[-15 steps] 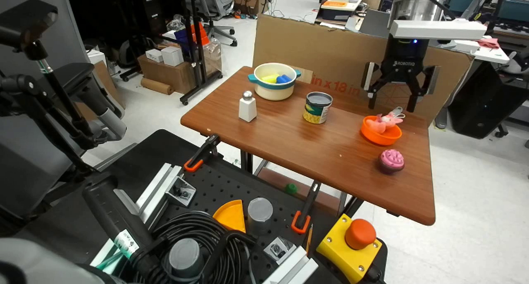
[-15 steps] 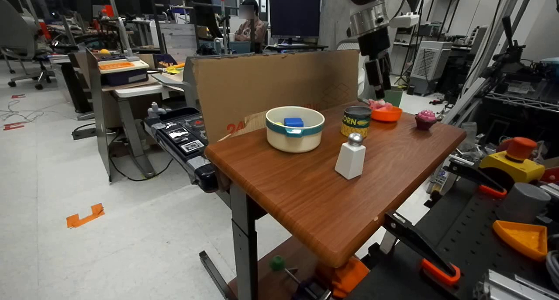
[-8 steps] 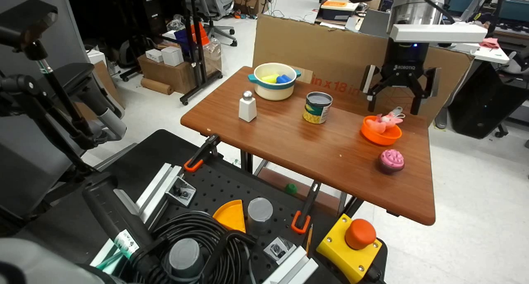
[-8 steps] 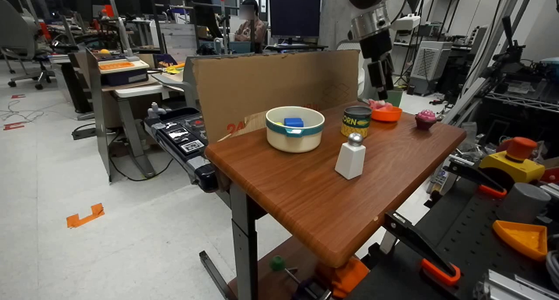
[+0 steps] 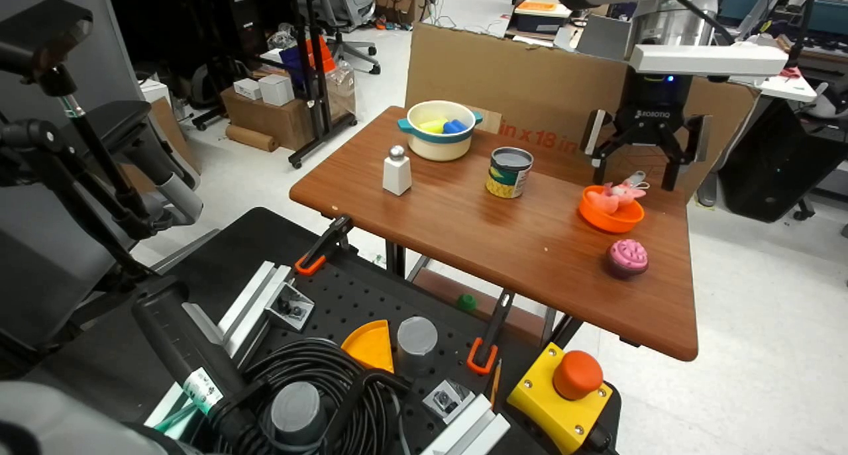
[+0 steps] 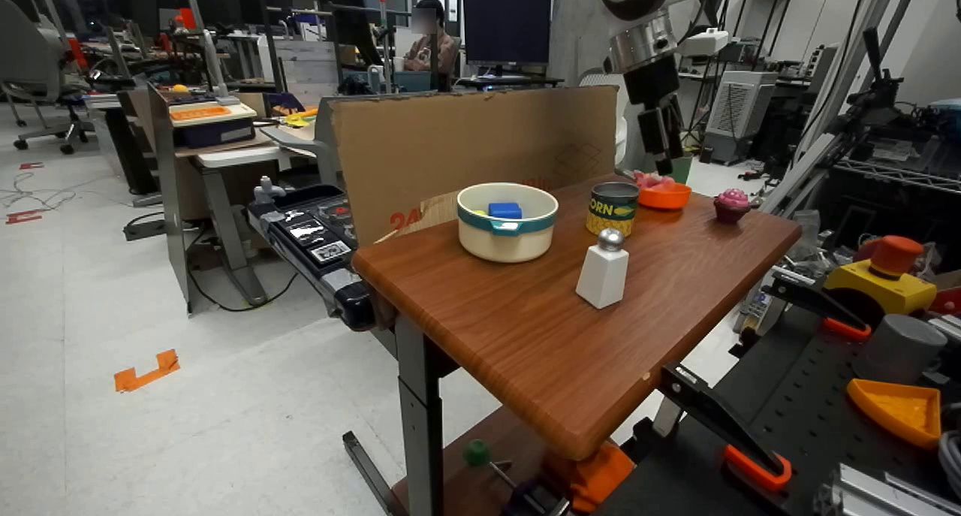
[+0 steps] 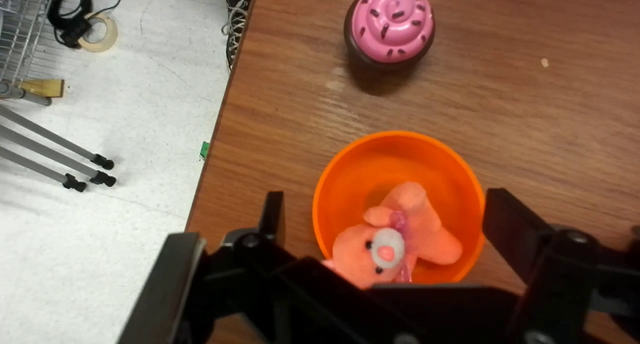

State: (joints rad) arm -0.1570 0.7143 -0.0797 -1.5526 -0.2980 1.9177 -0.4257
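The hand [image 5: 634,175] is hanging about as high as a second ago, its jaws now standing slightly wider, well apart. "ROBOTIQ" is showing on it, "ORN" on the can [image 6: 612,209], "in x 18 in" on the cardboard [image 5: 490,71]. Below it, the pink plush toy [image 7: 400,234] is lying in the orange bowl [image 7: 360,179], appearing between the jaws in the wrist view.

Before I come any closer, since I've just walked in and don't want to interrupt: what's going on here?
A robot arm reaches over the brown table. Its gripper hangs open above the orange bowl, holding nothing. A pink plush toy lies in the bowl, and a pink-topped cupcake stands nearby, apart from it. Farther along the table are a corn can, a white shaker and a cream pot.
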